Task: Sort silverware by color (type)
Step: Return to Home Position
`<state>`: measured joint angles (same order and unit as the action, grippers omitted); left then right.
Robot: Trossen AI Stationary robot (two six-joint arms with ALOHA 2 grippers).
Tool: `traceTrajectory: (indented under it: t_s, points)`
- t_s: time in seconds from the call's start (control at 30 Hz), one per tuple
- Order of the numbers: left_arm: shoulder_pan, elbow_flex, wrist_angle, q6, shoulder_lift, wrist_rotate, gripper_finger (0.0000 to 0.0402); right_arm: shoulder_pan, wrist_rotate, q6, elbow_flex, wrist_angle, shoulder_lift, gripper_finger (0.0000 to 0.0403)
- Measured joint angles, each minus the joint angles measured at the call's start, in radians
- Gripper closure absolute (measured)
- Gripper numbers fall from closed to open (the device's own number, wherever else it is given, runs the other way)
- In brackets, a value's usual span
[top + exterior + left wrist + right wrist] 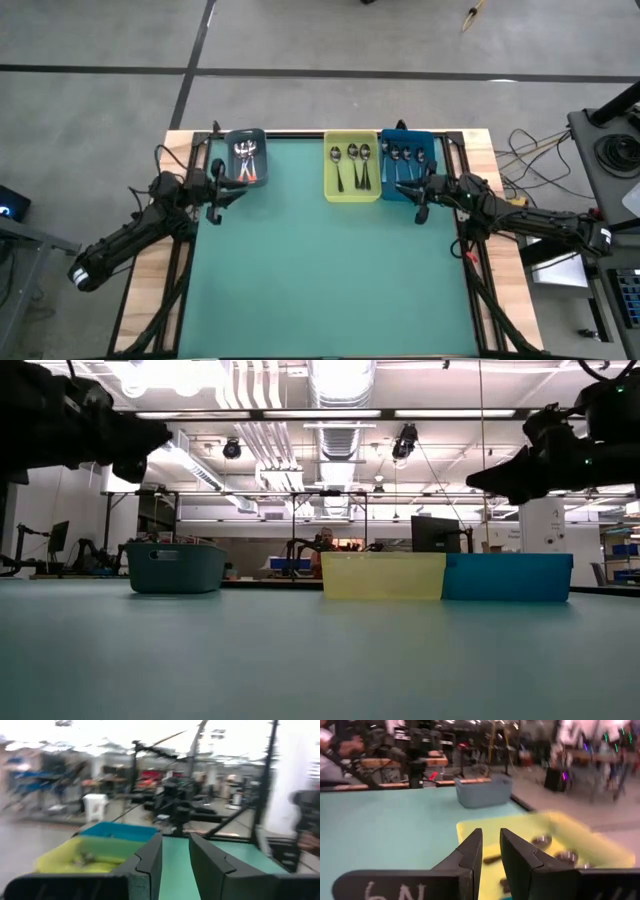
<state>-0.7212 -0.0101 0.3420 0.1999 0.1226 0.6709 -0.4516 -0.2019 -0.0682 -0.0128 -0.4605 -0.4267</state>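
Closest to the lens, the right gripper (490, 839) shows its jaws narrow, with a slim gap and nothing between them. Ahead of them lies the yellow bin (520, 822), and farther across the green mat (395, 825) stands the grey bin (482, 790). From above, this gripper hangs at the near end of the blue bin (428, 140), just beside its rim, pointing across the table toward the left arm. The left gripper (175, 845) mirrors it, jaws narrow and empty, just beside the grey bin's near corner and facing the yellow and blue bins. All the silverware in view is binned: orange-handled spoons (247, 160) in the grey bin, dark-handled spoons (352, 165) in the yellow, pale-handled spoons (405, 155) in the blue. Each lies bowl toward the far edge and handle toward the near edge, crosswise to both grippers' line. No spoon shows on the mat. Sorting looks complete, so what remains is likely a retreat. Each arm should draw outward, away from its neighbouring rim, and the right arm seems closer to a bin wall.
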Motion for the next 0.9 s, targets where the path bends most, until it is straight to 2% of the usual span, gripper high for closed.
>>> traceTrajectory:
  t_s: [0.1,0.27,0.53,0.8,0.9]
  points:
    - [-0.001,0.0,-0.044,0.058,0.006,-0.075,0.0322,0.0,0.042,0.108,0.0,0.046,-0.001,0.0344]
    - [0.0,0.0,-0.055,0.103,0.034,-0.084,0.0322,-0.001,0.045,0.293,0.0,0.177,-0.002,0.0344]
    - [0.0,0.0,-0.054,0.105,0.061,-0.084,0.0322,-0.001,0.045,0.295,0.001,0.299,-0.002,0.0344]
    - [0.0,0.0,-0.053,0.105,0.066,-0.085,0.0322,0.003,0.046,0.295,0.001,0.301,-0.002,0.0344]
    - [-0.001,0.0,-0.053,0.105,0.066,-0.085,0.0322,0.026,0.048,0.272,0.001,0.317,0.034,0.0344]
